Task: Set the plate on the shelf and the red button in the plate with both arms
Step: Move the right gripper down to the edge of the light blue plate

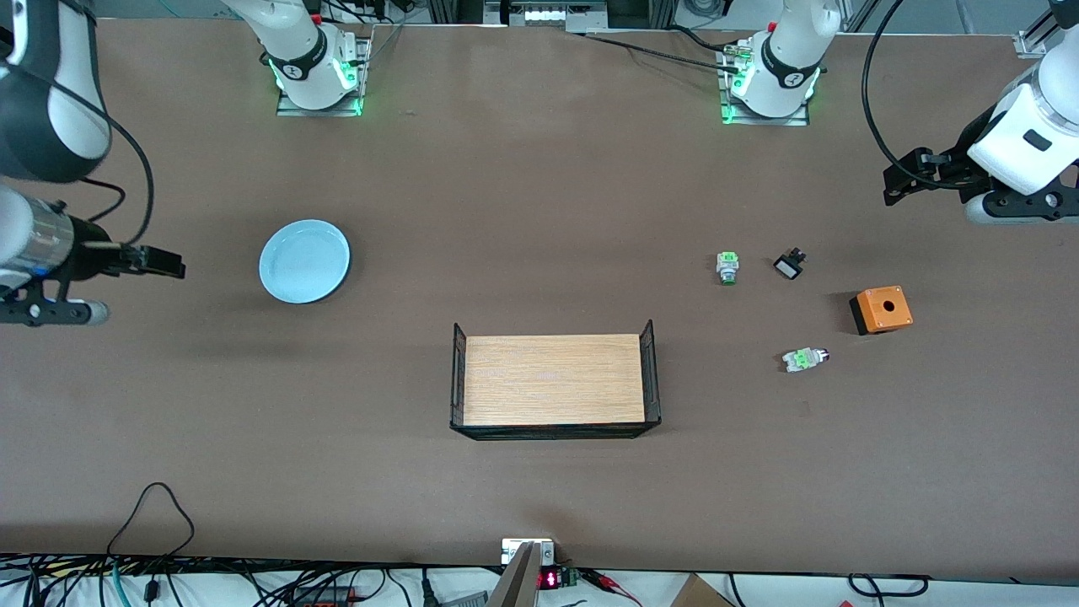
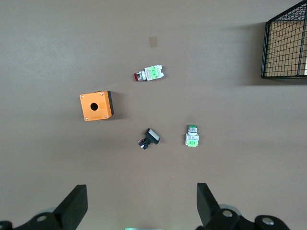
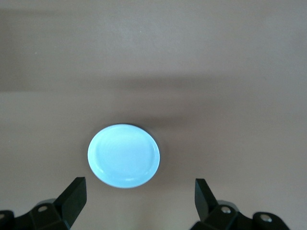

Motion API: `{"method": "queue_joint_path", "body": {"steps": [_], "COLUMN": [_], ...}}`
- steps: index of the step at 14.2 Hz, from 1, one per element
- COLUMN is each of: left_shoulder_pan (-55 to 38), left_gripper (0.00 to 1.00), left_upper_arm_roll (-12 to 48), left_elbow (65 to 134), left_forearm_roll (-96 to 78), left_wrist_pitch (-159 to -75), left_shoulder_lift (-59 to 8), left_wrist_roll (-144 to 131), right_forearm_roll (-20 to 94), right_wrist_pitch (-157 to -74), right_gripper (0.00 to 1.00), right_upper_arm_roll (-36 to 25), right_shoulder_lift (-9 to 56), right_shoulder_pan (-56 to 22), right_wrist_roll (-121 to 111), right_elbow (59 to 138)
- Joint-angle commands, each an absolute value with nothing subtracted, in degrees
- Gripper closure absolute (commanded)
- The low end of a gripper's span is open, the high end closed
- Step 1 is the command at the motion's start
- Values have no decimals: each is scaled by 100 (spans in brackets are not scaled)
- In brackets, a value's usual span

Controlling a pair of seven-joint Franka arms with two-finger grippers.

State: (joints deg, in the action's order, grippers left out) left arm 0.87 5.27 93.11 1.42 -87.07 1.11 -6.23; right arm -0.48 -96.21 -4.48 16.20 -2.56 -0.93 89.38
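One plate (image 1: 304,261), two green-bodied push-buttons (image 1: 727,267) (image 1: 805,359), one black switch (image 1: 789,265), one orange box (image 1: 882,309), one wire-sided tray (image 1: 649,371).

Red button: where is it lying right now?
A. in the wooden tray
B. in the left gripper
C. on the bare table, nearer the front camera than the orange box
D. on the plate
C. The red button lies on its side on the table, lower in the front view than the orange box, with nothing gripping it.

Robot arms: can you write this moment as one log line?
plate: on table, untouched | red button: on table | left pincer: open, empty | right pincer: open, empty
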Motion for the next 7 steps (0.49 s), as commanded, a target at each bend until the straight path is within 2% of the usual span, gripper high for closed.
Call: {"method": "queue_joint_path", "body": {"steps": [1,7], "left_shoulder_pan": [105,105], "left_gripper": [0,0], "left_upper_arm_roll": [519,519], "left_elbow": [9141,9141], "left_forearm_roll": [123,123], "left_wrist_pitch": [-8622,-8622], "left_shoulder_lift": [35,35], "left_wrist_roll": [-519,-519], "right_forearm_roll": [-27,-18], "right_wrist_pitch": [-10193,-12267], "right_gripper": [0,0], "right_upper_arm_roll": [-431,-422], "right_shoulder_lift": [1573,1125], "right_shoulder_pan": [-387,-317], "right_wrist_roll": [-9,88], "right_elbow": [9525,11792]}}
